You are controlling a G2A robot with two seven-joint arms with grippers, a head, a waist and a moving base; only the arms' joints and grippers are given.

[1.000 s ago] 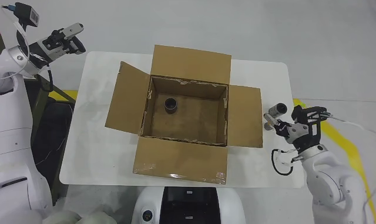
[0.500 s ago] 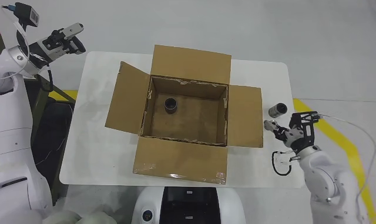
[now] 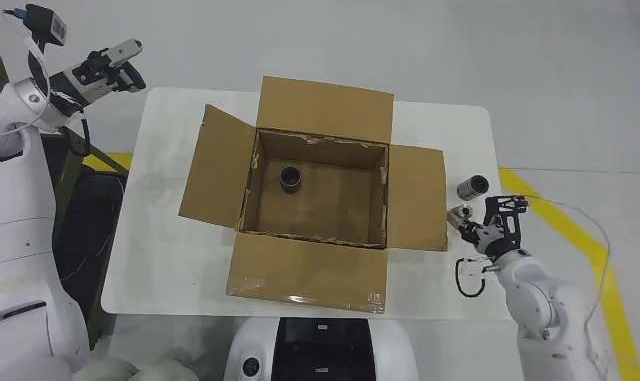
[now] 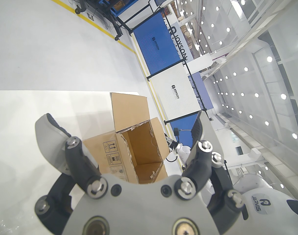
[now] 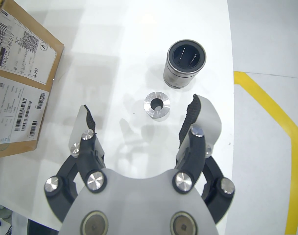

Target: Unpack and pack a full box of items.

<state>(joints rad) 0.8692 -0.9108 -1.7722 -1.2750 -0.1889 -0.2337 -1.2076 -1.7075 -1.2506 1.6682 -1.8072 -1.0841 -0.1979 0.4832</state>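
An open cardboard box (image 3: 314,111) stands in the middle of the white table (image 3: 170,251). A dark ring-shaped part (image 3: 291,179) lies on its floor. A steel cylinder bearing (image 5: 184,63) (image 3: 472,187) stands on the table to the right of the box. A small metal bushing (image 5: 156,105) sits just beside it. My right gripper (image 5: 141,111) (image 3: 468,224) hovers open over the bushing, fingers on either side, touching nothing. My left gripper (image 4: 124,123) (image 3: 120,66) hangs open and empty beyond the table's far left corner.
The box's four flaps are folded outward; the right flap (image 5: 21,74) carries printed labels and lies close to my right gripper. The table's right edge (image 5: 228,50) runs just past the bearing. Yellow floor tape (image 5: 268,103) shows beyond it.
My right gripper has come down, still open, over the bushing. The left arm has stayed still.
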